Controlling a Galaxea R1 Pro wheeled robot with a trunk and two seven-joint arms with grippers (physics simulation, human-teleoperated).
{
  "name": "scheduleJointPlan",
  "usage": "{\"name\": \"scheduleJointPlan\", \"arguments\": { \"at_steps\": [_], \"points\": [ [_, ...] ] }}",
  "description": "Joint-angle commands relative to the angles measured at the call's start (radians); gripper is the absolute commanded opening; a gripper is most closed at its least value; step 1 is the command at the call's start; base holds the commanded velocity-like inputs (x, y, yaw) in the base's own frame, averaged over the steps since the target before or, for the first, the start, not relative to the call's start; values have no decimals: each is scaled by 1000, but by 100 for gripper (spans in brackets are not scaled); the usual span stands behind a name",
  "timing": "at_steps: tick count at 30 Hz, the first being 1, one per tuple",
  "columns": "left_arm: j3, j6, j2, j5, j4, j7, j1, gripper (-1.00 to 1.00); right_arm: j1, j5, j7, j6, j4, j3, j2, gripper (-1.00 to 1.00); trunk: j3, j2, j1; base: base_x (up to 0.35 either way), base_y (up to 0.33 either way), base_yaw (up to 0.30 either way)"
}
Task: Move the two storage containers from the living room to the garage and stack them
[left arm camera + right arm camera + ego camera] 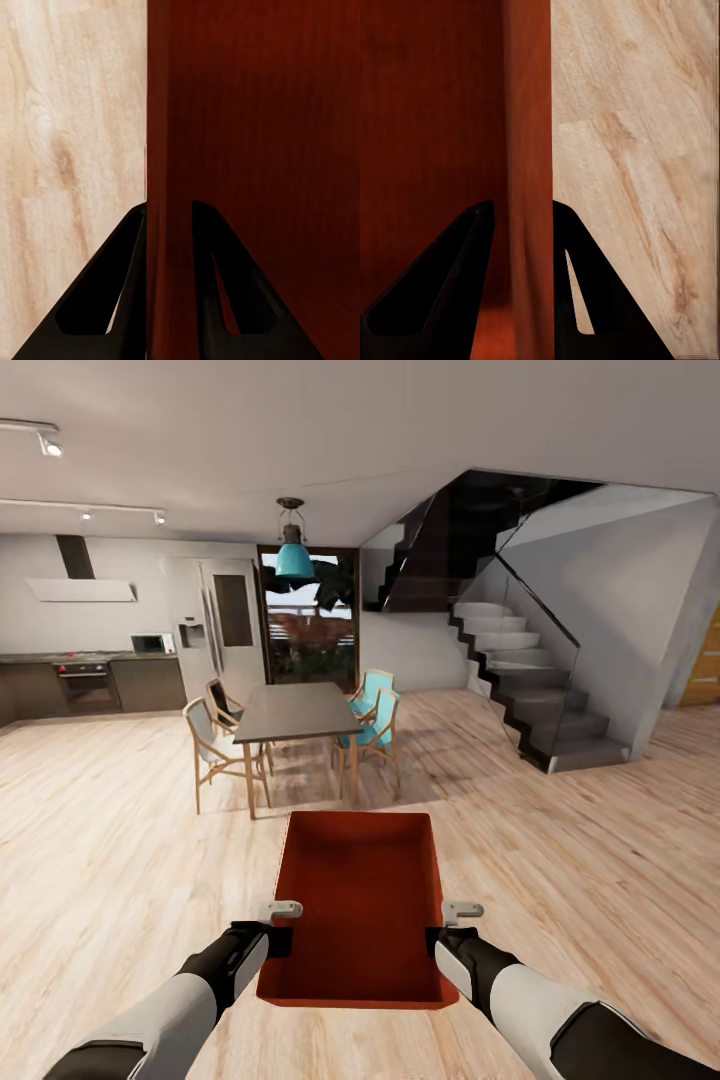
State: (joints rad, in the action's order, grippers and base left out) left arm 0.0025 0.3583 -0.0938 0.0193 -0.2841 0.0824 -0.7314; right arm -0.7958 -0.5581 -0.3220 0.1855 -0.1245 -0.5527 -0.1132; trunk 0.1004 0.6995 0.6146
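Note:
One orange-red open-top storage container (360,905) hangs in front of me above the light wood-plank floor, held level between both arms. My left gripper (278,938) is shut on its left wall (169,150), one finger inside and one outside. My right gripper (438,938) is shut on its right wall (529,150) the same way. The container looks empty. I am in an open dining and kitchen area; the garage is out of view.
A dark dining table (295,712) with several chairs stands straight ahead. Behind it is a glass door (305,615). Kitchen units (90,680) line the far left wall. A dark staircase (520,680) with a glass rail rises at the right. Open wood-plank floor (100,840) lies on both sides.

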Motion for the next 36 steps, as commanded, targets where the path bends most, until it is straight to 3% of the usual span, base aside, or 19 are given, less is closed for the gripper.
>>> {"name": "scheduleJointPlan", "arguments": {
  "at_steps": [1, 23, 36],
  "points": [
    [1, 7, -3, -5, -1, 10, 0, -100, -1, 17, -9, 8, -1, -24, 0, -100, 2, 2, 0, 0, 0, -298],
    [1, 7, -3, -5, 0, 10, 0, -100, -1, 17, -8, 8, -1, -24, 0, -100, 2, 2, 0, 0, 0, -297],
    [1, 7, -5, -7, 0, 11, 0, -100, -1, 17, -8, 9, -1, -24, -1, -100, 2, 2, 0, 253, 0, -23]
  ]
}}
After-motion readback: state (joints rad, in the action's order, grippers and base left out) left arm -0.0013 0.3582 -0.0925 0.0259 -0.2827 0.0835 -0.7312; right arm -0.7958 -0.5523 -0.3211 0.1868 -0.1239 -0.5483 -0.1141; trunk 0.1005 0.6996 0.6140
